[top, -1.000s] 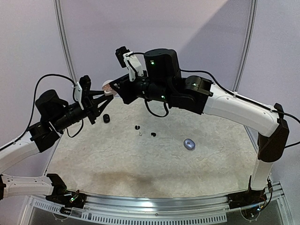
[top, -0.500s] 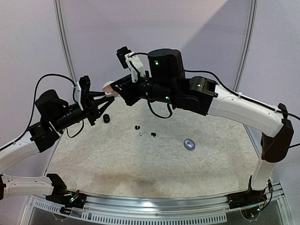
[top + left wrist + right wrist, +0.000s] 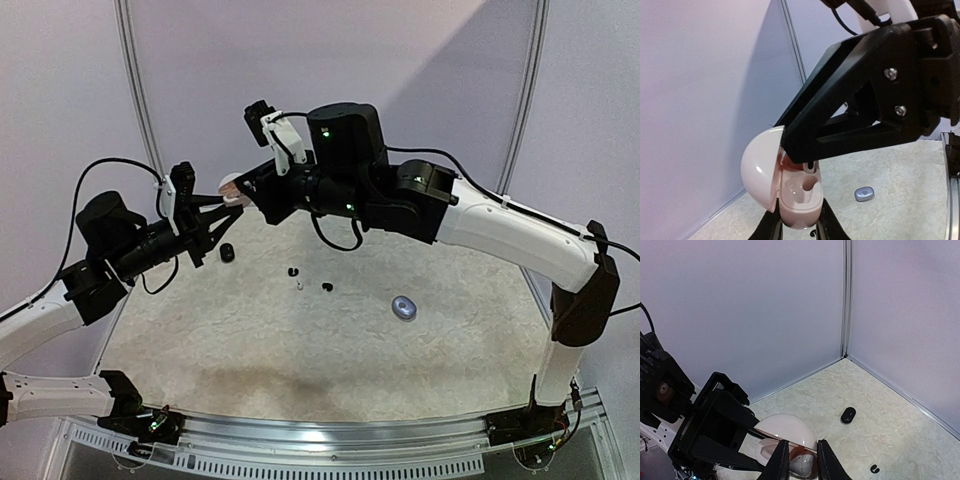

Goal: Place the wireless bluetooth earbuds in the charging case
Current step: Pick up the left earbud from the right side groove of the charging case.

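Observation:
My left gripper [image 3: 218, 203] is shut on a pink charging case [image 3: 796, 202], held up in the air with its rounded lid [image 3: 760, 170] swung open. My right gripper [image 3: 801, 462] is shut on a whitish earbud [image 3: 805, 467] and its fingertips are at the case's open top. In the left wrist view the earbud's white stem [image 3: 809, 166] sits at the far socket, and the near socket shows empty. Two tiny black earbuds [image 3: 292, 271] [image 3: 327, 287] and a small whitish one [image 3: 299, 284] lie on the table.
A black case [image 3: 227, 252] lies on the table below the raised grippers. A blue-grey case [image 3: 404, 306] lies to the right of the middle. White walls meet in a corner behind the table [image 3: 875, 405]. The right arm's black body [image 3: 890, 90] hangs right over the pink case.
The right arm has shifted slightly right and back while staying at the case. The left gripper and the pink case have held still.

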